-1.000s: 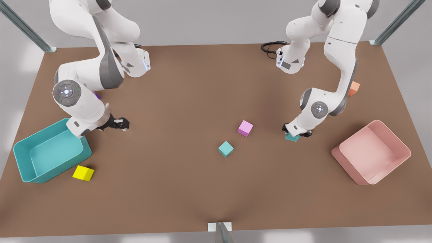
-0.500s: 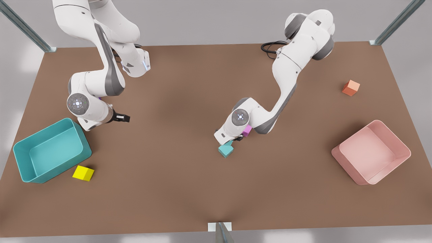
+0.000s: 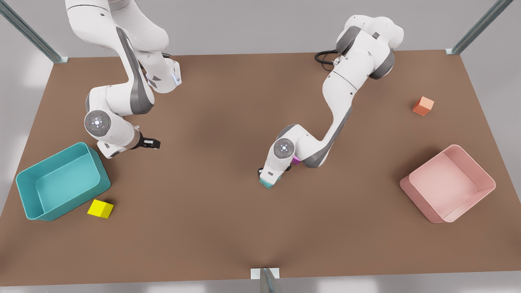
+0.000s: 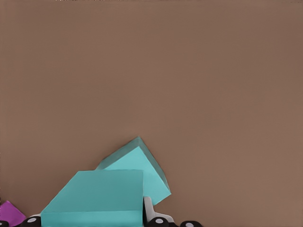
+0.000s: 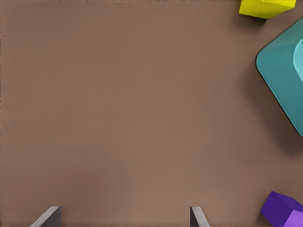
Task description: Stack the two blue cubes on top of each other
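Teal bin point(image 3: 28, 195) at the front view's left has the right gripper point(image 3: 152, 143) waiting beside it, fingers apart. Mid-desk point(image 3: 211, 228), the left gripper point(image 3: 270, 176) is clamped on the held blue cube point(image 4: 99, 198), just over the lower blue cube point(image 4: 144, 170), which peeks out askew. Placing seems underway; next comes squaring up, lowering and letting go.
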Tool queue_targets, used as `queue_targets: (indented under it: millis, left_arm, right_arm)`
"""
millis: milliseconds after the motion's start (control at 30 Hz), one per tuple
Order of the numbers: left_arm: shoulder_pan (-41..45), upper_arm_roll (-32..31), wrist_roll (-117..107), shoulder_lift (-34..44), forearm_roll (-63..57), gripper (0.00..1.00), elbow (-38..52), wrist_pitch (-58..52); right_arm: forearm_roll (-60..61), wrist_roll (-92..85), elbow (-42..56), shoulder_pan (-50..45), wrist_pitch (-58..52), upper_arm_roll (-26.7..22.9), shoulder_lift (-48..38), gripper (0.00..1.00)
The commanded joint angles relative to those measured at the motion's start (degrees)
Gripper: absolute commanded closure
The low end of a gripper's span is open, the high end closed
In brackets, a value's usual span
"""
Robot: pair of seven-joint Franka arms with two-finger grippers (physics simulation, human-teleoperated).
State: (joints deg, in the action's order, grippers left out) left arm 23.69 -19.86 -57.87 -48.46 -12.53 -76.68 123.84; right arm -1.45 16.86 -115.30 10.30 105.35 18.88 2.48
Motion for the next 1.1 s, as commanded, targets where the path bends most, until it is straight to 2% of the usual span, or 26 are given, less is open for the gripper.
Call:
queue_targets:
  millis: [0,500,533,567,900,1067]
  left_arm:
    - [0.0,0.0,-14.8,-0.1,0.2,0.4,0.3,-0.8]
    - [-0.4,0.4,-13.4,-1.5,0.2,0.4,2.6,0.1]
    - [-0.3,0.4,-13.3,-1.5,0.2,0.15,2.6,0.1]
    - [-0.2,0.4,-13.4,-1.5,0.2,0.0,2.6,0.0]
    - [0.0,0.3,-13.9,-0.4,0.2,0.0,2.7,-0.9]
    - [-0.2,0.1,-13.5,1.8,0.2,0.0,4.9,-6.3]
  right_arm:
    - [0.0,0.1,0.2,0.3,0.1,0.1,0.0,0.0]
    - [0.0,-0.2,0.3,0.2,-0.2,0.2,0.1,0.0]
    - [0.1,-0.2,0.3,0.2,-0.3,0.2,0.1,0.0]
    - [0.1,-0.2,0.3,0.2,-0.4,0.2,0.1,0.0]
    - [0.1,-0.2,0.8,0.2,-0.5,0.2,0.2,0.0]
    - [0.1,-0.2,0.8,0.2,-0.8,0.2,0.0,0.0]
